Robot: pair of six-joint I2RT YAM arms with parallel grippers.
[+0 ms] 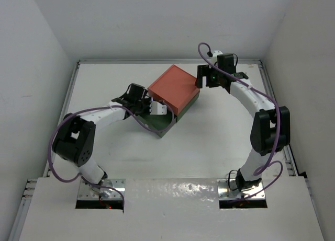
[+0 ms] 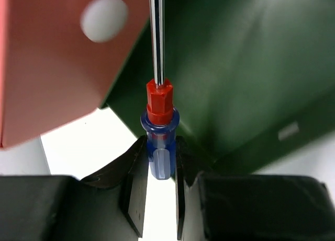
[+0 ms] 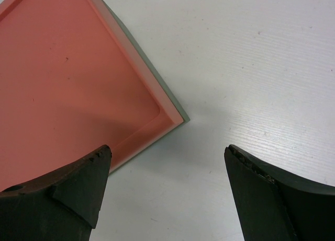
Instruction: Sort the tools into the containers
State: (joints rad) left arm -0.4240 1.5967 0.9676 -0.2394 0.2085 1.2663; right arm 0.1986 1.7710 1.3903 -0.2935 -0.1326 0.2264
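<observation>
Left wrist view: the left tool [image 2: 159, 149] is clamped on the blue-and-red plastic handle of a thin screwdriver [image 2: 159, 107], whose shaft reaches up-frame toward the dark green square drawer [image 2: 246, 68] under the salmon-red square box [image 2: 47, 68]. It looks better to carry the handle over the drawer before releasing. Meanwhile the right tool [image 3: 167, 162] stands apart over the smooth white worktop [image 3: 251, 68], with plain white walls [image 1: 157, 21] around.

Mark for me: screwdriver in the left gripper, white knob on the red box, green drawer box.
Thin screwdriver with blue-and-red handle [image 2: 159, 147]: left wrist view, on the blue handle.
Small round white knob [image 2: 104, 19]: left wrist view, knob centre.
Dark green square drawer box [image 2: 246, 68]: left wrist view, on its broad green face.
</observation>
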